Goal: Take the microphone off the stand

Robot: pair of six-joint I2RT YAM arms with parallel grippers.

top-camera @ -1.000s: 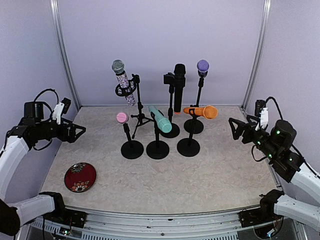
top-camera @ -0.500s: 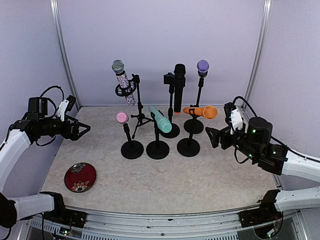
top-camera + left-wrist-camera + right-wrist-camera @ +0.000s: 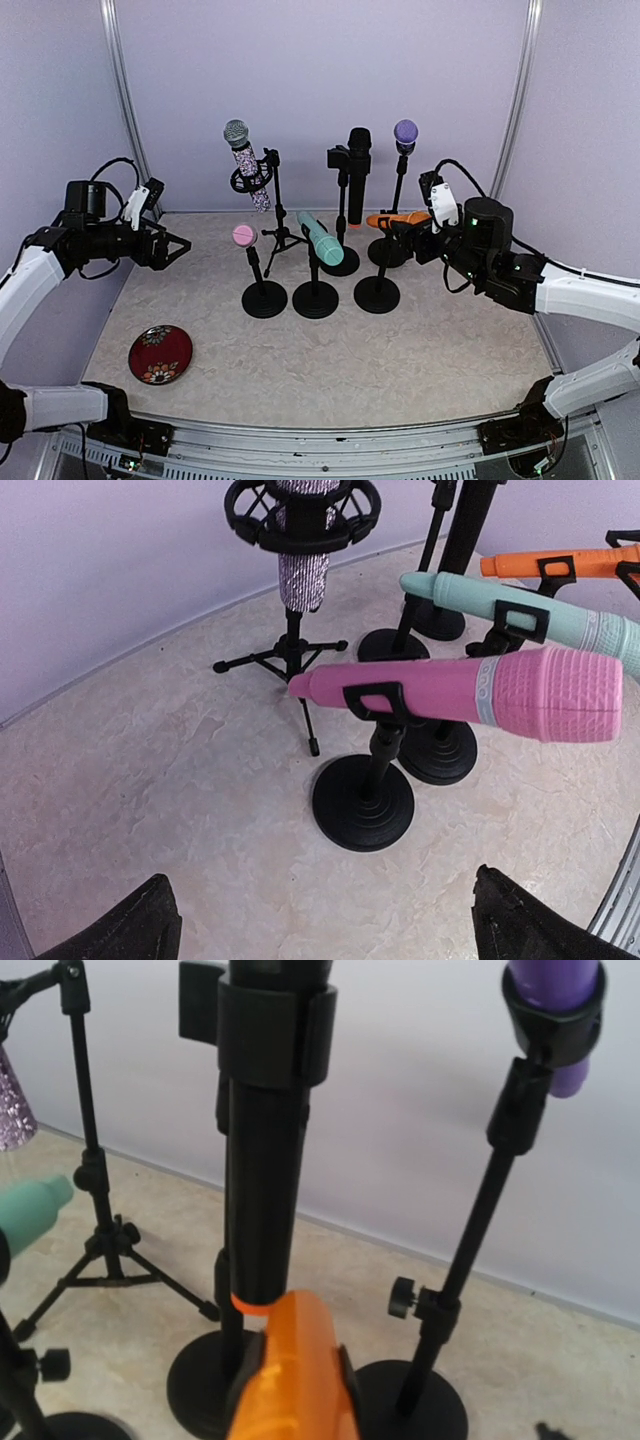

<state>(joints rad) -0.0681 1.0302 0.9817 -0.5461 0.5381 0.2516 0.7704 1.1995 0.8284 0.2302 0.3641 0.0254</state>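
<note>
Right claw: at the head end of the orange mic, level with it. From the top view the fingers merge with the mic, but it's wide, not gripping. In the wrist view the orange mic fills bottom centre, close under the camera, with a black clip around it.

The orange mic lies near level in the clip of its stand, head to the right, at the front right of the group. It is on the stand, not lifted.

Behind it:
- black mic, upright on its stand
- purple mic, upright on a thin stand, further right

Left of orange:
- teal mic, tilted on its stand
- pink mic, on the front-left stand
- glitter mic, tilted in a ring mount on a tripod at back left

Left claw: wide, holding nothing, above the left side of the counter. It points at the pink mic and is well apart from it. In the wrist view both fingertips sit in the bottom corners, and the pink mic is ahead, level in its clip.

Red dish: on the counter at front left.
</note>
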